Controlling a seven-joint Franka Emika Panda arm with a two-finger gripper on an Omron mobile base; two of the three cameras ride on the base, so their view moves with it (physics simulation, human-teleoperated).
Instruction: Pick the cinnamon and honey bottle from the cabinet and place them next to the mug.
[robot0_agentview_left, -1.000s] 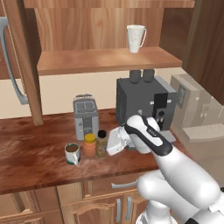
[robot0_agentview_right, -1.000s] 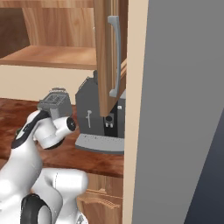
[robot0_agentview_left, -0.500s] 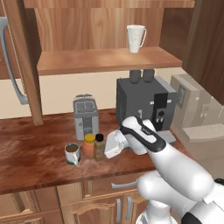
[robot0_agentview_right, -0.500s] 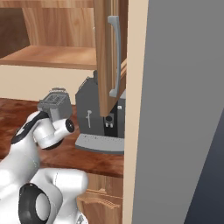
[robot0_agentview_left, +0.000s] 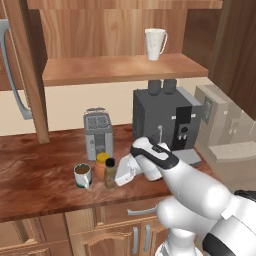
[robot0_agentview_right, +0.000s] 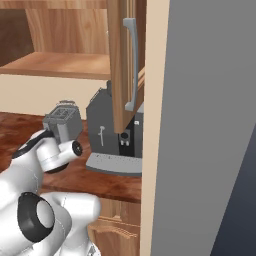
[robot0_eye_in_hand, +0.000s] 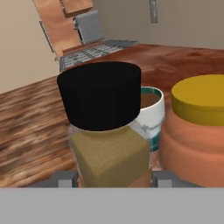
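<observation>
Reddish-brown wood runs everywhere in the left base view: the desk (robot0_agentview_left: 45, 175) carries the mug (robot0_agentview_left: 83, 175), the honey bottle (robot0_agentview_left: 102, 165) and the cinnamon (robot0_agentview_left: 110, 173) in a tight row, with a toaster (robot0_agentview_left: 98, 133) just behind and a coffee machine (robot0_agentview_left: 167, 120) to the right. The gripper (robot0_agentview_left: 119, 178) reaches to the cinnamon from the right. Above, a white cup (robot0_agentview_left: 155, 44) stands on the cabinet (robot0_agentview_left: 125, 67) shelf.

In the right base view an open cabinet door (robot0_agentview_right: 125, 65) hangs in front of the coffee machine (robot0_agentview_right: 107, 132), beside a grey wall (robot0_agentview_right: 210, 125).

The hand view shows the fingers (robot0_eye_in_hand: 66, 179) pinching the cinnamon (robot0_eye_in_hand: 107, 131); the honey bottle (robot0_eye_in_hand: 197, 131) sits just beside it, the mug (robot0_eye_in_hand: 151, 114) behind.
</observation>
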